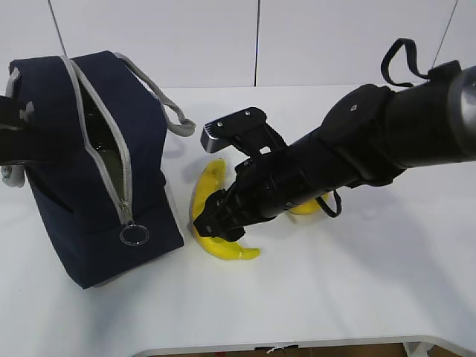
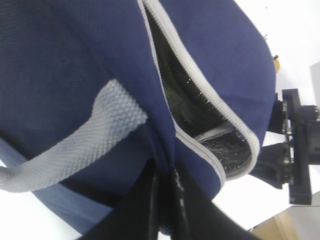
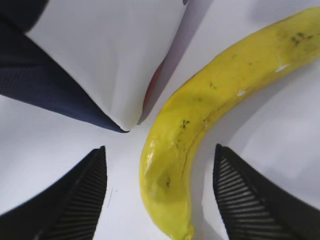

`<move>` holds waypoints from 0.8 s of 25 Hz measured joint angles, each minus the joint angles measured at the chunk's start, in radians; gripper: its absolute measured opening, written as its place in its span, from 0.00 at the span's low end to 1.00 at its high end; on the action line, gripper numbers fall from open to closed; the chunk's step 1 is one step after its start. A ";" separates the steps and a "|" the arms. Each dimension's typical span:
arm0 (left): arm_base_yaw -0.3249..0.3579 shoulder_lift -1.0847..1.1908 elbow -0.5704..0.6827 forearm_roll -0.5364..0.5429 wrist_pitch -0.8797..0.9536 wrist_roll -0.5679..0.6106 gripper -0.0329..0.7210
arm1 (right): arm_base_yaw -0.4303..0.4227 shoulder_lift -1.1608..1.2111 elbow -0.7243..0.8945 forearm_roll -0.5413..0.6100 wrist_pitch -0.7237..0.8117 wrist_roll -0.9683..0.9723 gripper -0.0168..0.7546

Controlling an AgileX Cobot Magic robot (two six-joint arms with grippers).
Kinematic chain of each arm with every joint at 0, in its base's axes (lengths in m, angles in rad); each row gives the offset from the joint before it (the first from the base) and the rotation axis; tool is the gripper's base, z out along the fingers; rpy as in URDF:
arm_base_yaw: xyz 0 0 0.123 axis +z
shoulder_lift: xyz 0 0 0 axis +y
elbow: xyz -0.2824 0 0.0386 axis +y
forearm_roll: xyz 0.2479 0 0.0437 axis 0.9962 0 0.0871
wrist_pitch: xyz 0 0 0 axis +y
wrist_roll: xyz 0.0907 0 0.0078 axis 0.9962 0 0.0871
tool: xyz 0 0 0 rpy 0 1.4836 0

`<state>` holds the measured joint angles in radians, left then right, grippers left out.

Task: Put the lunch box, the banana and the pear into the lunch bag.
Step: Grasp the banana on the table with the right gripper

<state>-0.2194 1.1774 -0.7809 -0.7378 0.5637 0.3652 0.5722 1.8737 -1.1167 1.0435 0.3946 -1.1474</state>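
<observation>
Banana step in hand. Banana [image 3: 200, 115] lies on the table [image 1: 357, 297] just beside the bag [image 1: 89, 186], between my right gripper's [image 3: 160, 192] spread jaws, not yet grasped. Next, I judge: lower, close on its middle, lift, carry to the unzipped mouth. My right arm reaches in from the right, slanting down, wrist low over the fruit. My left gripper [image 2: 162, 200] is clenched on bag fabric beside the middle of the opening, holding the mouth open. A bit of yellow, likely the pear [image 1: 309, 207], shows behind my right arm.
</observation>
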 joint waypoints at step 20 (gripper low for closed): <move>0.000 0.000 0.000 -0.002 0.000 0.000 0.03 | 0.000 0.074 -0.034 0.002 0.012 -0.021 0.72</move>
<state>-0.2194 1.1774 -0.7809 -0.7400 0.5637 0.3652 0.5722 1.9479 -1.1506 1.0452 0.4063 -1.1683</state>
